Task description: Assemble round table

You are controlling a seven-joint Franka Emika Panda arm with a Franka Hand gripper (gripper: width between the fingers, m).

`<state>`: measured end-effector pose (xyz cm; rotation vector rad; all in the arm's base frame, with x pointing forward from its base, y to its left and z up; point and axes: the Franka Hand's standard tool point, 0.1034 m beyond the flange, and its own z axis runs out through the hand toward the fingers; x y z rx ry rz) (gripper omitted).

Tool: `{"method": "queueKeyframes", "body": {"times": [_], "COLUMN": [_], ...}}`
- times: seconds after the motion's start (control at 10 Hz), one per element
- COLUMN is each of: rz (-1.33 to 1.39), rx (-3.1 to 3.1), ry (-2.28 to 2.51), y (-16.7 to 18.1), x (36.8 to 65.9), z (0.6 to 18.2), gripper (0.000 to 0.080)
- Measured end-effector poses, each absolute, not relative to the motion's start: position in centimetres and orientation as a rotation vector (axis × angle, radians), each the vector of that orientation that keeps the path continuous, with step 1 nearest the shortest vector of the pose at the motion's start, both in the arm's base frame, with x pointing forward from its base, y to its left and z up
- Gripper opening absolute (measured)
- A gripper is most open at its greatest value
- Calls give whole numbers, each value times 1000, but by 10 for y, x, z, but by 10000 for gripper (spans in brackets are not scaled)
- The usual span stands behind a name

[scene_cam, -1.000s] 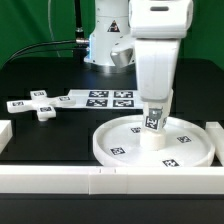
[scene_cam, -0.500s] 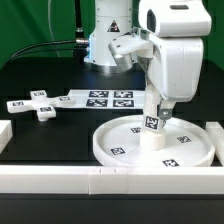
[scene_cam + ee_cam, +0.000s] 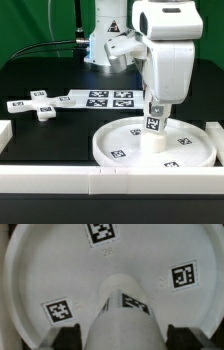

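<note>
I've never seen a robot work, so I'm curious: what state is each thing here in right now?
leg: upright at the middle of the round disc.
round disc: lying flat on the table, rim up.
cross-shaped piece: lying loose on the table, untouched.
tool: fingers either side of the leg's top; whether it grips is unclear.

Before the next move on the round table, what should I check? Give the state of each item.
1. Grip: fingers flank the leg on both sides, but whether they grip it is unclear. cannot tell
2. Placement: leg stands near the middle of the disc. ok
3. Leg roughly upright in the exterior view. ok
4. Leg fully seated in disc: joint not visible. cannot tell
5. cross-shaped piece lies on the table at the exterior view's left, apart from the disc. ok
</note>
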<state>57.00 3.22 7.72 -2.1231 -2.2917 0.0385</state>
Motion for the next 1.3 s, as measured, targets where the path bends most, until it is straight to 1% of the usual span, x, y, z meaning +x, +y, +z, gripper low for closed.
{"method": "queueKeyframes", "body": {"times": [0.5, 0.8, 1.3], "rz": [42, 70, 78], "rx": [-2163, -2422, -2731], "ry": [-2253, -1955, -1460], "y": [31, 22, 22], "x": [570, 566, 562], "z": [77, 75, 74], "gripper": [414, 415, 415]}}
